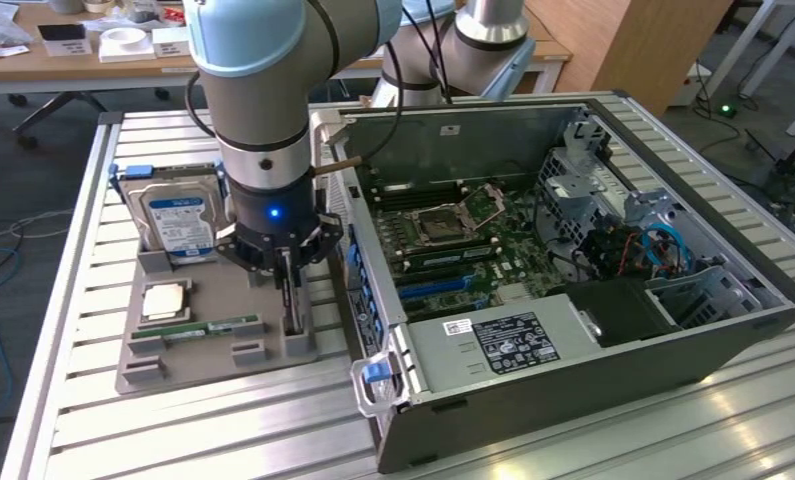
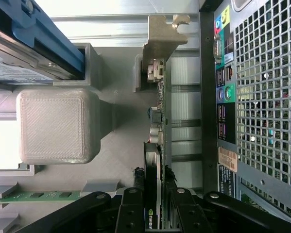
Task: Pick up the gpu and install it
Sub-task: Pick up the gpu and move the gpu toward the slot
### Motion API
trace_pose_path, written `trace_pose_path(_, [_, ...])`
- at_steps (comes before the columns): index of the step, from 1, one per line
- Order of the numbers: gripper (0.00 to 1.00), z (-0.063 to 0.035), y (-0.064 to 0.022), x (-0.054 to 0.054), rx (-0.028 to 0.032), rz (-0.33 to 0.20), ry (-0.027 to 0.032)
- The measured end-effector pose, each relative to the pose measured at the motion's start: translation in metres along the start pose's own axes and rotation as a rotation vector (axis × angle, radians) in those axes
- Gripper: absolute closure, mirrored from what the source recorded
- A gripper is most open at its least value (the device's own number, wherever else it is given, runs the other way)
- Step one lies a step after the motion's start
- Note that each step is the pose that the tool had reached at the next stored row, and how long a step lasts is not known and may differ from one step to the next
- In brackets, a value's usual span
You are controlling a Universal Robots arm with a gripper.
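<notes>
The gpu (image 2: 161, 97) stands on edge in the grey holder tray (image 2: 121, 160), seen edge-on in the wrist view with its silver metal bracket (image 2: 162, 34) at the far end. My gripper (image 2: 155, 206) is shut on the card's near end, one black finger (image 2: 132, 206) pressing on each side. In the exterior view the gripper (image 1: 286, 285) hangs straight down over the tray's (image 1: 144, 375) side nearest the computer, with the thin gpu (image 1: 292, 310) under it. The card is still in its slot.
The open computer case (image 1: 717, 330) lies beside the tray, motherboard (image 1: 464, 240) exposed; its rear panel (image 2: 262, 97) is close to the card. The tray also holds a hard drive (image 1: 177, 220) with a blue label, a RAM stick (image 1: 197, 328) and a processor (image 1: 165, 298).
</notes>
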State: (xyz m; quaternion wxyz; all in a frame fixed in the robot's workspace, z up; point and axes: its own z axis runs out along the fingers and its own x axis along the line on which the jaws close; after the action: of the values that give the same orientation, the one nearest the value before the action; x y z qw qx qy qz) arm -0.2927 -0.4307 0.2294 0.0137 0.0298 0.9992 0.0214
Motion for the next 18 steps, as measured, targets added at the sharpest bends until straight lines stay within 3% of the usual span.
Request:
trace_pose_path(8, [0.74, -0.0156, 0.0005, 0.0, 0.0013, 0.0, 0.001])
trace_pose_path(18, [0.74, -0.0492, 0.002, -0.001, 0.0014, 0.0, 0.0011])
